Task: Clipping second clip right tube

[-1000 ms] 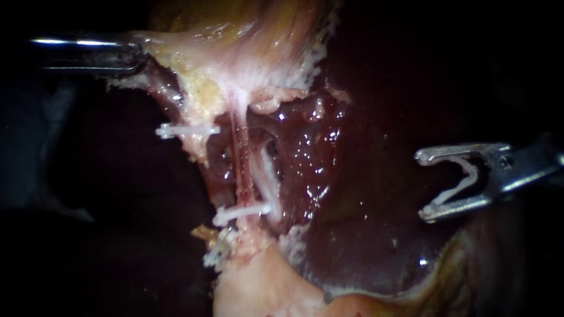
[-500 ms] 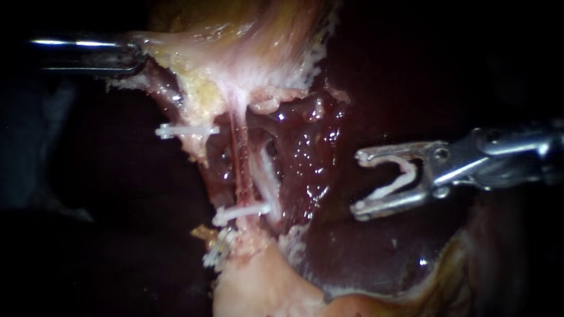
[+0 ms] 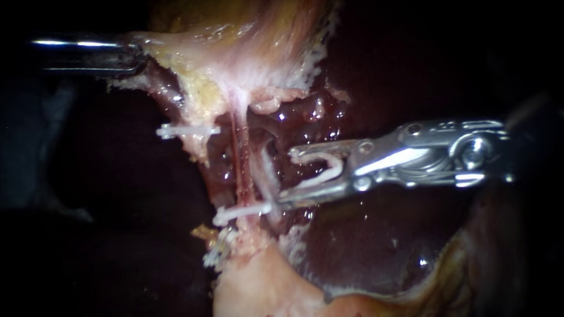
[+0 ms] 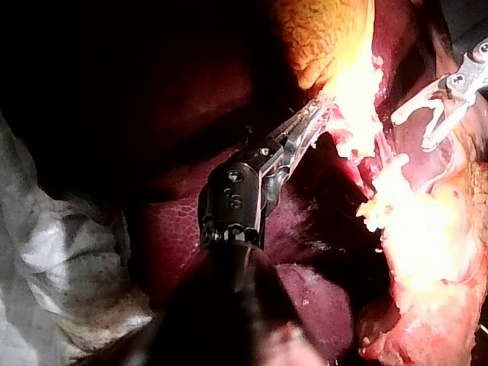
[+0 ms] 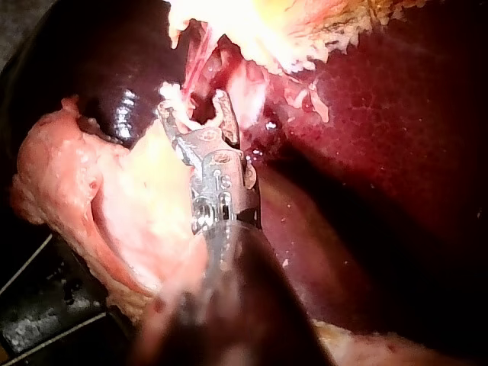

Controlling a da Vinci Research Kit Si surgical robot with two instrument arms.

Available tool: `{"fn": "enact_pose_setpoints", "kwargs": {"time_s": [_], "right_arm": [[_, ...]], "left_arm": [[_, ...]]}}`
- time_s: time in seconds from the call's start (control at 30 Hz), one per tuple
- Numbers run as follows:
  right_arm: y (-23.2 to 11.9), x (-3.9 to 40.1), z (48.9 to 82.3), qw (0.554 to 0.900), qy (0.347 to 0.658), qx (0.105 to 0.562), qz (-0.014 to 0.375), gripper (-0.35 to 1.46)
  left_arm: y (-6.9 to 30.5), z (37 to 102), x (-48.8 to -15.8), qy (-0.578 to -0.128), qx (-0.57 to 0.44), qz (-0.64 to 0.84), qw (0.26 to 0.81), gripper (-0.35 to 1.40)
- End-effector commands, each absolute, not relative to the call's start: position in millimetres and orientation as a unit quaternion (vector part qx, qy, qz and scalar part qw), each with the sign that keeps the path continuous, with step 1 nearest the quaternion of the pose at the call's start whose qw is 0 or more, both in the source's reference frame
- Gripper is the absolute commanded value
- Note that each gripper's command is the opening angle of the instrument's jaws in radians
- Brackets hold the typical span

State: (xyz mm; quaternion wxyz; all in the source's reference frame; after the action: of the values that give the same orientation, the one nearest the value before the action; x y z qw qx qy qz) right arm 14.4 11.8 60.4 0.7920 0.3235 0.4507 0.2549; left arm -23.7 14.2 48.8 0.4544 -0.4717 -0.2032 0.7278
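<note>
My left instrument (image 3: 123, 57) lies level across the upper left of the frame, its jaws closed on pale tissue (image 3: 154, 47). My right instrument (image 3: 286, 178) reaches in nearly level from the right to mid-frame. Its wrist is straight and its jaws are spread wide, with a white clip (image 3: 332, 169) seated between them, touching both.

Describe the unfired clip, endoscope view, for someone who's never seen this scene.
Find the bright metal right instrument entering from the right over the dark red liver. Its end effector's two jaws hold a white clip. Unlike the other white clips, shut flat off to its left, this one is bent open in a V.
</note>
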Motion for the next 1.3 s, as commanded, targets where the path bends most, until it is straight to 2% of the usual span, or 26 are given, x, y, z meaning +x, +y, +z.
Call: {"fn": "enact_pose_setpoints", "kwargs": {"time_s": [0.03,0.3,0.7,1.03,1.3], "right_arm": [[11.5,15.0,60.8,0.792,0.450,0.325,0.254,0.49],[9.8,18.4,63.3,0.788,0.449,0.335,0.255,0.49],[9.1,19.9,64.0,0.740,0.485,0.385,0.262,0.49],[8.5,21.5,63.6,0.703,0.521,0.420,0.239,0.49],[6.8,22.2,60.7,0.671,0.548,0.455,0.205,0.45]], "left_arm": [[14.2,48.8,-23.7,-0.203,-0.472,0.728,0.454,-0.35],[14.2,48.8,-23.7,-0.203,-0.472,0.728,0.454,-0.35],[14.1,48.9,-23.8,-0.203,-0.472,0.728,0.454,-0.35],[14.1,48.9,-23.8,-0.203,-0.472,0.728,0.454,-0.35],[14.1,49.0,-23.8,-0.203,-0.472,0.728,0.454,-0.35]]}}
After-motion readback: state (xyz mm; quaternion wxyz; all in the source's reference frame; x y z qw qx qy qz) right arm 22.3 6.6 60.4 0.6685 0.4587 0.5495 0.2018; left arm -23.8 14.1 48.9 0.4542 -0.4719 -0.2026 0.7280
